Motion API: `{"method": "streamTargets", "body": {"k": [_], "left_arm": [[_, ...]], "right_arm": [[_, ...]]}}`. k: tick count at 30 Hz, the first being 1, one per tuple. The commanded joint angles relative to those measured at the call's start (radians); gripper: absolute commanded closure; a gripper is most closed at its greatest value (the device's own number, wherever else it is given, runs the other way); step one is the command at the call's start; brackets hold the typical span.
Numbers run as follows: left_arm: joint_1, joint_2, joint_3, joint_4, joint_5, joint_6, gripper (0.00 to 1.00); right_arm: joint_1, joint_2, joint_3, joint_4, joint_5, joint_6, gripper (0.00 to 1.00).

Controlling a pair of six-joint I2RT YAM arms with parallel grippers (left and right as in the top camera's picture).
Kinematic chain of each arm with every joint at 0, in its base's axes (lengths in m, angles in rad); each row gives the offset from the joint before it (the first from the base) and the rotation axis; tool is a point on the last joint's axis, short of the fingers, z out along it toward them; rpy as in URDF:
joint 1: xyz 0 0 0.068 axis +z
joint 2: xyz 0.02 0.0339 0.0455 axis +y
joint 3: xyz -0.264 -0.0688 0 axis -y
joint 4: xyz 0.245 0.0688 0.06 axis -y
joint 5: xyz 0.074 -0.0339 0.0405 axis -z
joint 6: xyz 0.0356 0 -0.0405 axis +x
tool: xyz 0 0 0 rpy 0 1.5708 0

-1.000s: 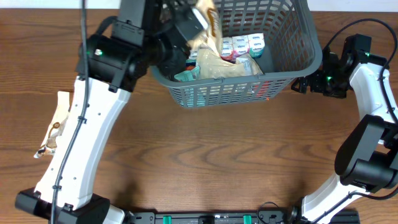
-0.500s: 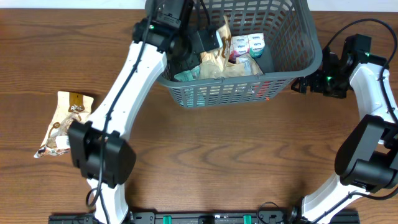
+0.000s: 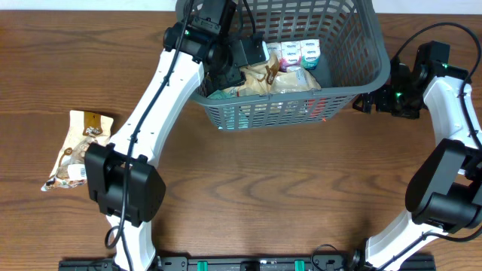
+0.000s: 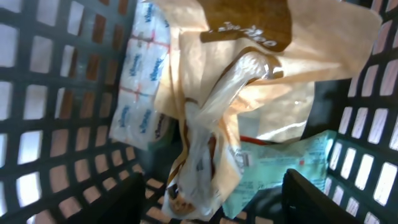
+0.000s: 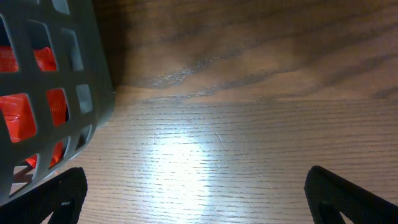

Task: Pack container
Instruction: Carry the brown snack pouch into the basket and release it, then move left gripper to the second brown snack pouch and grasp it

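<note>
The dark grey slotted container (image 3: 265, 113) stands at the top middle of the table. My left gripper (image 3: 253, 53) reaches into it from the left. Its jaws stand open, with a gap on each side of a tan snack bag (image 4: 249, 93) that lies on the other packs. The same bag (image 3: 265, 76) shows in the overhead view. In the left wrist view the left gripper (image 4: 211, 202) hangs over the bag's crumpled end. My right gripper (image 3: 363, 102) is open over bare wood just right of the container (image 5: 93, 74), and the right gripper (image 5: 205, 196) has nothing between its fingers.
White and blue packs (image 3: 294, 53) and a teal pack (image 4: 280, 168) lie in the container. A red pack (image 5: 46, 59) shows through its slots. Another tan snack bag (image 3: 75, 149) lies on the table at the far left.
The left arm swung further over the container and lowered the tan bag onto the packs. Its jaws have opened and let the bag go. The right arm has not moved.
</note>
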Motion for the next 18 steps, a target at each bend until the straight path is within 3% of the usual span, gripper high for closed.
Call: {"method": "streamTargets", "body": {"k": [1, 7, 12, 18], "left_arm": [[0.009, -0.095, 0.037, 0.000, -0.097, -0.034, 0.36], [0.055, -0.221, 0.069, 0.017, -0.134, -0.076, 0.29], [0.145, -0.328, 0.073, -0.003, -0.180, -0.265, 0.22], [0.320, -0.403, 0.072, -0.209, -0.206, -0.504, 0.21]], "right_arm": [[0.007, 0.000, -0.002, -0.002, -0.005, -0.008, 0.01], [0.007, 0.000, -0.002, -0.002, -0.005, -0.008, 0.01], [0.007, 0.000, -0.002, -0.002, -0.005, -0.008, 0.01], [0.007, 0.000, -0.002, -0.001, -0.005, -0.008, 0.01]]}}
